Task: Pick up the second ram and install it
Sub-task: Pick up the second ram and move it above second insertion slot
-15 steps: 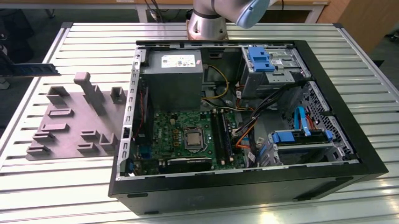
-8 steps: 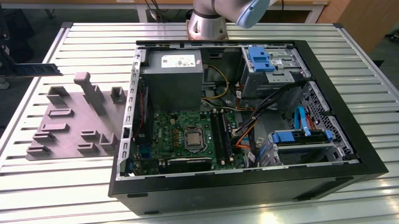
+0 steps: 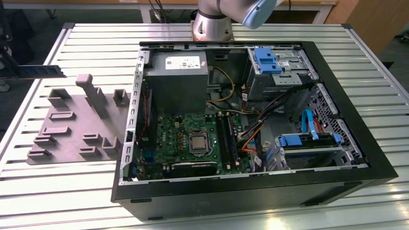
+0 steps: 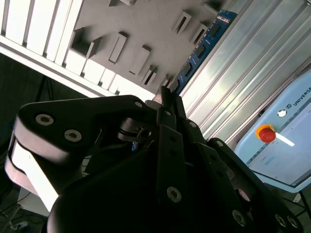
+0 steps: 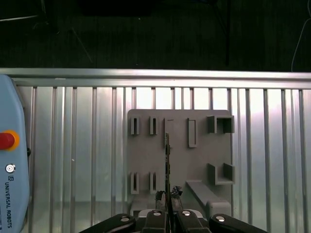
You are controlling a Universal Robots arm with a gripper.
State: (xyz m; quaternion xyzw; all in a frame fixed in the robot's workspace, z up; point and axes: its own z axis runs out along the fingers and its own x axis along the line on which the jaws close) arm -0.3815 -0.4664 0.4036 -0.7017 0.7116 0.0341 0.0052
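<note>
Currently my fingers (image 5: 159,196) are pinching one end of the second ram (image 5: 167,160), shut on it, and the board is sticking out edge-on in front of me. Past it, the grey holder tray (image 5: 180,145) is lying on the slatted tabletop (image 5: 73,160). In the exterior view I am carrying the stick at that view's left, well apart from the open computer case (image 3: 255,187) and its black memory slots (image 3: 227,136). I am judging tilt the main risk: held by one end, the board could pivot, meet a slot crooked, and jam.
</note>
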